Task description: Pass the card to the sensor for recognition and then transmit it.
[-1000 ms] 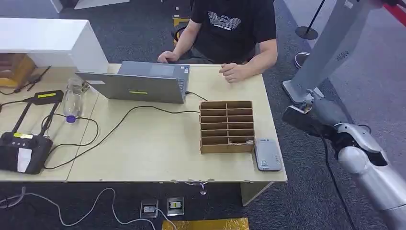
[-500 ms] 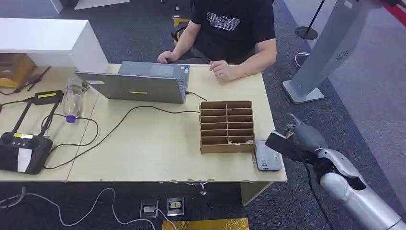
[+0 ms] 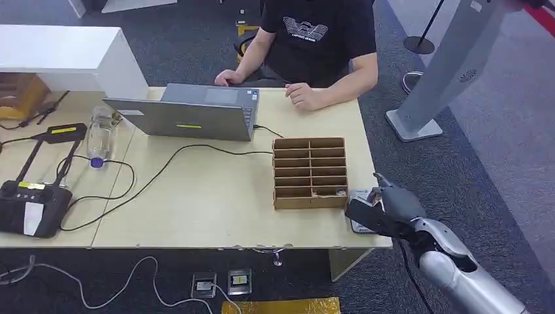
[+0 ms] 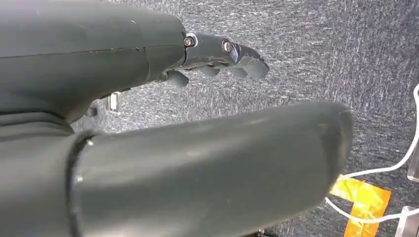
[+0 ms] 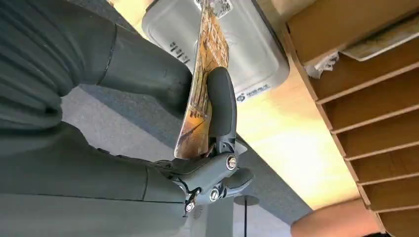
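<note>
Over the sensor by the wooden rack now, right hand moved in from beside the table edge, pinching the card between thumb and fingers. Sensor partly hidden beneath hand and card. Left hand empty, fingers loosely apart above carpet.

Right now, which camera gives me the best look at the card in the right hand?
The right wrist view: the card is seen close, pinched in the right hand above the grey sensor. The head view shows only a small bit of the card at the fingers. The left wrist view faces carpet.
</note>
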Robot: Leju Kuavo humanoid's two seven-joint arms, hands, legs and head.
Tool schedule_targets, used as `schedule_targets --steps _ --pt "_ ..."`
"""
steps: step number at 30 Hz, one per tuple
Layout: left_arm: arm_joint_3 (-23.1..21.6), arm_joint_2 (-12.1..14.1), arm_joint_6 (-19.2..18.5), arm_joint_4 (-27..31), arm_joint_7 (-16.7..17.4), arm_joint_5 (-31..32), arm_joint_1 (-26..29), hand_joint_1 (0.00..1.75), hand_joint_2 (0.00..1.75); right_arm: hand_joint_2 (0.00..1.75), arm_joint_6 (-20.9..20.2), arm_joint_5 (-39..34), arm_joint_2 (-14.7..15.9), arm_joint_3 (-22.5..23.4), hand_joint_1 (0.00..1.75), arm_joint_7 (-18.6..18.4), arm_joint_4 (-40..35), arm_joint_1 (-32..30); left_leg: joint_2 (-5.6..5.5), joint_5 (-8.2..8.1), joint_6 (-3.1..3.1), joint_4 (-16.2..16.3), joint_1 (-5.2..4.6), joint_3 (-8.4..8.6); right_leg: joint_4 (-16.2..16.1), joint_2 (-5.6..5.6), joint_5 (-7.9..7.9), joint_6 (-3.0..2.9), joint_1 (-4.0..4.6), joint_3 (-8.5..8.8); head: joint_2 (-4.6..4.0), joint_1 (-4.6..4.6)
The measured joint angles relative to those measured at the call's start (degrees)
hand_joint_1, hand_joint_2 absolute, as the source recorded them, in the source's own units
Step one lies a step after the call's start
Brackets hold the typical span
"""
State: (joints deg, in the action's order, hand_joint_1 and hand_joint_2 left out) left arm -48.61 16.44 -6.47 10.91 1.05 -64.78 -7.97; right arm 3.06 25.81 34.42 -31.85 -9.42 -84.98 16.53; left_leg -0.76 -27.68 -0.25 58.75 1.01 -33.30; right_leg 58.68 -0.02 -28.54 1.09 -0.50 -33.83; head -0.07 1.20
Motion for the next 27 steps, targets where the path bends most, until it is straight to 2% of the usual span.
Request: schedule_targets --steps 14,27 --pt "0.0 -0.1 0.0 0.0 0.0 -0.6 0.0 0.00 0.00 1.75 0.7 0.8 -1.0 -1.0 1.75 0.7 3.0 -0.6 0.01 0.00 0.00 0.0 0.00 0.01 0.0 0.01 0.00 0.00 0.00 -0.01 0.00 -0.02" --pt "0.0 -0.2 -0.3 0.0 -0.1 -1.2 0.0 0.00 0.00 1.75 0.2 -1.0 1.5 0.0 1.75 -0.1 3.0 -0.5 0.01 0.00 0.00 0.0 -0.01 0.02 0.0 0.00 0.00 0.00 -0.01 0.02 0.00 0.00"
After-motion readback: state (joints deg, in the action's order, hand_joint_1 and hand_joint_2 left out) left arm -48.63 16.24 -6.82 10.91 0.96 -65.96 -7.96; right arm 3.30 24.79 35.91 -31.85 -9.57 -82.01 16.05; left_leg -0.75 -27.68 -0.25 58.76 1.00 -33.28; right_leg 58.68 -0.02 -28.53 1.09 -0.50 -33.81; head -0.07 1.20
